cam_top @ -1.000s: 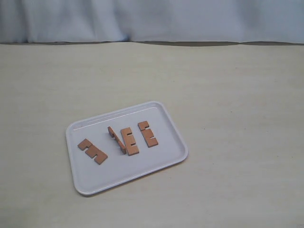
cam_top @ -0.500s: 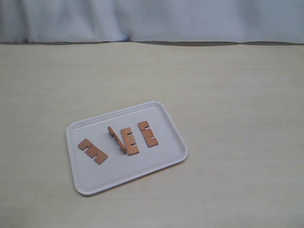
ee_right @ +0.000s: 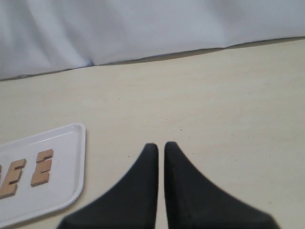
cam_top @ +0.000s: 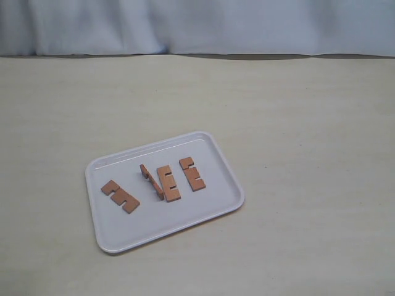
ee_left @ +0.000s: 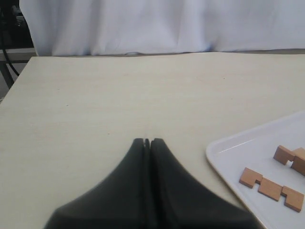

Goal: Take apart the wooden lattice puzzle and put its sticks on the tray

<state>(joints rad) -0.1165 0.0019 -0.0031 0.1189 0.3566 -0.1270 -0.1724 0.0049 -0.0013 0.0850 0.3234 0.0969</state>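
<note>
The wooden lattice puzzle is in pieces: several reddish-brown notched sticks lie apart on the white tray (cam_top: pixel 213 200). One stick (cam_top: pixel 121 196) lies at the tray's left. A second stick (cam_top: pixel 151 181) stands on edge, leaning on a third stick (cam_top: pixel 168 184). Another stick (cam_top: pixel 192 174) lies to their right. Neither arm shows in the exterior view. My left gripper (ee_left: pixel 147 141) is shut and empty over bare table beside the tray (ee_left: pixel 228 152). My right gripper (ee_right: pixel 161 145) is shut and empty, off the tray's (ee_right: pixel 71 162) other side.
The beige table (cam_top: pixel 308 123) runs back to a pale blue-white cloth (cam_top: pixel 197 24) hanging along its far edge. In the left wrist view the table's side edge and a dark frame leg (ee_left: pixel 7 71) show.
</note>
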